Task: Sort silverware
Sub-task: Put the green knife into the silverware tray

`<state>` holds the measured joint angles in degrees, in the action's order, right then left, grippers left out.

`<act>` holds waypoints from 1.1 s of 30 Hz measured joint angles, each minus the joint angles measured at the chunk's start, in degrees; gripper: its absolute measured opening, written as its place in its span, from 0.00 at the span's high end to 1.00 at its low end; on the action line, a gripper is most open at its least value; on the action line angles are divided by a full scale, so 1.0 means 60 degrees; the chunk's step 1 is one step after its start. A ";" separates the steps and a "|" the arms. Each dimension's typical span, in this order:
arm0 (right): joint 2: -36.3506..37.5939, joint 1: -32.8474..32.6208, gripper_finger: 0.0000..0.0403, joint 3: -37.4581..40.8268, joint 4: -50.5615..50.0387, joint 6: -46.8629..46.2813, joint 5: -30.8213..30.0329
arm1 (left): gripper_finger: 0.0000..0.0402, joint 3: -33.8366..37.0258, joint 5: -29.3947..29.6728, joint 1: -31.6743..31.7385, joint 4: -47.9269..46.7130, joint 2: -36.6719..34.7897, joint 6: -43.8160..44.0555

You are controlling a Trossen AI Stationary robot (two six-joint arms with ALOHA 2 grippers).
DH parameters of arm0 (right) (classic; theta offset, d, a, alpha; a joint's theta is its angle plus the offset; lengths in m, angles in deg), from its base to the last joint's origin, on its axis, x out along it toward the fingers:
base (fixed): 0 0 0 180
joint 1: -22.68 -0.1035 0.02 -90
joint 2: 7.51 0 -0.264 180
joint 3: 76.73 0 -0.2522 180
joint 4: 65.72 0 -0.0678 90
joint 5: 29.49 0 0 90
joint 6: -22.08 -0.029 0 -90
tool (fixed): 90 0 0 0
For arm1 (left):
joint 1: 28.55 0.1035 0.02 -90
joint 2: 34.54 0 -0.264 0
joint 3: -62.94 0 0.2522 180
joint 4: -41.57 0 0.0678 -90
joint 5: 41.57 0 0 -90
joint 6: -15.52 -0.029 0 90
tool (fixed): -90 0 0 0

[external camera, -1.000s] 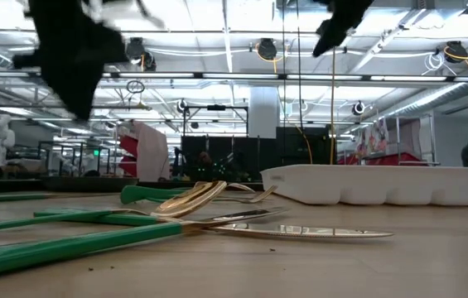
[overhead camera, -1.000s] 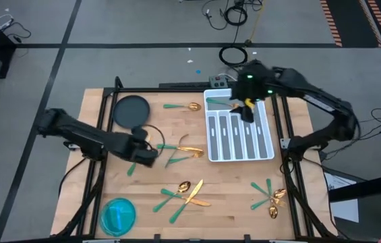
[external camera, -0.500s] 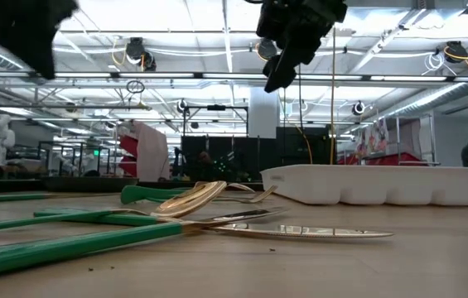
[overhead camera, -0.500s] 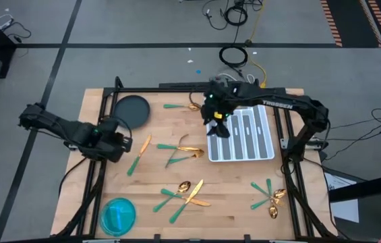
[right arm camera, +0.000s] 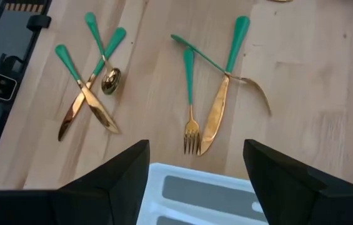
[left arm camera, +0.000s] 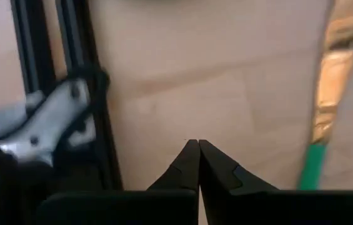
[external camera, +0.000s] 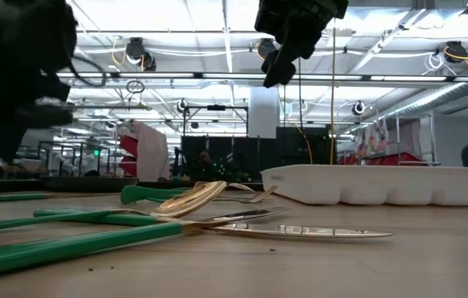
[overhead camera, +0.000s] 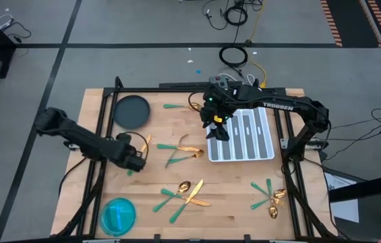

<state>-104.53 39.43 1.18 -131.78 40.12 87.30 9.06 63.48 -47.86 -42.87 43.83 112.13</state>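
Since half a second ago my left gripper [overhead camera: 135, 160] has swung back in over the table's left part, while my right gripper [overhead camera: 218, 128] has barely shifted from the tray's [overhead camera: 266, 145] left edge.

From above, my left gripper sits just beside a knife [overhead camera: 138, 154] that lies slanted on the wood. A cluster of silverware [overhead camera: 182, 152] lies between my two grippers, nearer the tray. More pieces [overhead camera: 185, 193] lie toward the front middle, another group [overhead camera: 271, 195] at the front right, and one spoon [overhead camera: 182, 106] near the dark plate [overhead camera: 131, 111]. A blue bowl [overhead camera: 118, 214] stands at the front left.

At table level, my right gripper [external camera: 277, 66] hangs high above the tray [external camera: 383, 184], and green handles with gold heads [external camera: 192, 201] lie in the foreground.

Through my left wrist, my fingers [left arm camera: 196, 164] are pressed together on nothing, and the knife [left arm camera: 327, 94] lies off to one side, not touching them.

Through my right wrist, my fingers [right arm camera: 114, 178] stand wide apart over the tray's rim [right arm camera: 195, 187]; a fork, knife and spoon group [right arm camera: 217, 94] and a second group [right arm camera: 92, 81] lie on the wood beyond.
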 joint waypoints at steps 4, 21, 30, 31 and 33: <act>0.0000 0.0002 0.37 0.0000 -0.0074 -0.0004 0.0007 | 0.99 0.0030 -0.0294 0.0029 0.1333 0.0808 -0.0152; 0.0245 0.0002 0.37 0.0004 -0.0663 0.0098 0.0058 | 1.00 -0.0212 -0.0574 0.0354 0.2715 0.2191 -0.0199; 0.0625 0.0002 0.37 0.0004 -0.0579 0.0131 0.0050 | 1.00 -0.0669 -0.0660 0.0339 0.5033 0.2026 -0.0413; 0.0630 0.0000 0.37 0.0004 -0.0595 0.0130 0.0049 | 1.00 -0.0670 -0.0569 0.0339 0.5255 0.2031 -0.0373; 0.0629 0.0000 0.37 0.0004 -0.0611 0.0113 0.0043 | 1.00 -0.0719 -0.0233 0.0330 0.5471 0.2000 -0.0138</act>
<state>-100.75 39.43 1.20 -135.44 40.80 87.55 4.75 62.09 -45.88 -10.05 55.83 111.30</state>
